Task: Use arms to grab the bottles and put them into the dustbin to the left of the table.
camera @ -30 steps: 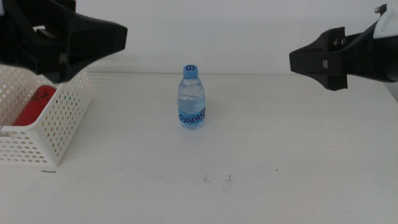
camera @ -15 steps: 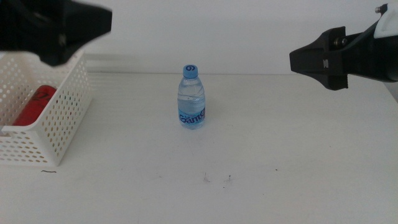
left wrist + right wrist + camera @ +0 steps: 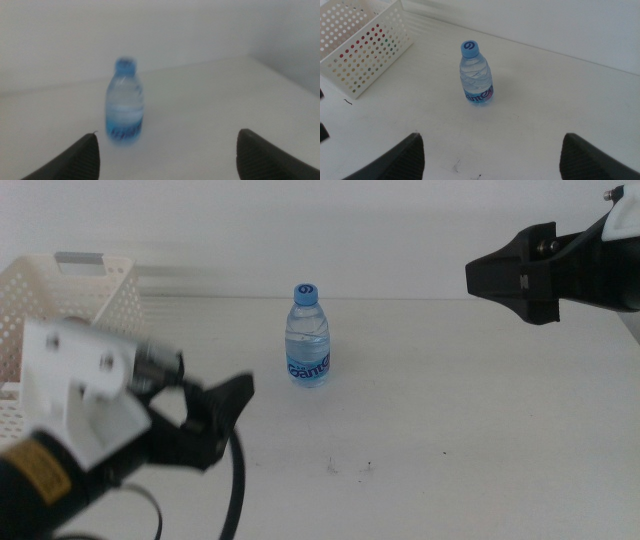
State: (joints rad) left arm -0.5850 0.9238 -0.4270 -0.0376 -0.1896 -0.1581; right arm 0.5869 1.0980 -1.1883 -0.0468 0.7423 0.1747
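A clear water bottle (image 3: pixel 309 337) with a blue cap stands upright mid-worktop (image 3: pixel 450 400); its blue label's lettering reads Ganten. The left gripper (image 3: pixel 205 420), white housing with a yellow sticker, sits low, jaws wide, pointing at the bottle. The right gripper (image 3: pixel 500 275) hangs high, jaws wide. The white perforated dustbin (image 3: pixel 95 290) stands at far left.

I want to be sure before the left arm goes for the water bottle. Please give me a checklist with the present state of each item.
1. Water bottle upright on the table: ok.
2. Left gripper open, jaws wide apart: ok.
3. Left gripper around the bottle: not ok, it is short of it.
4. Right gripper away from the bottle: ok.
5. Room in the dustbin: cannot tell.
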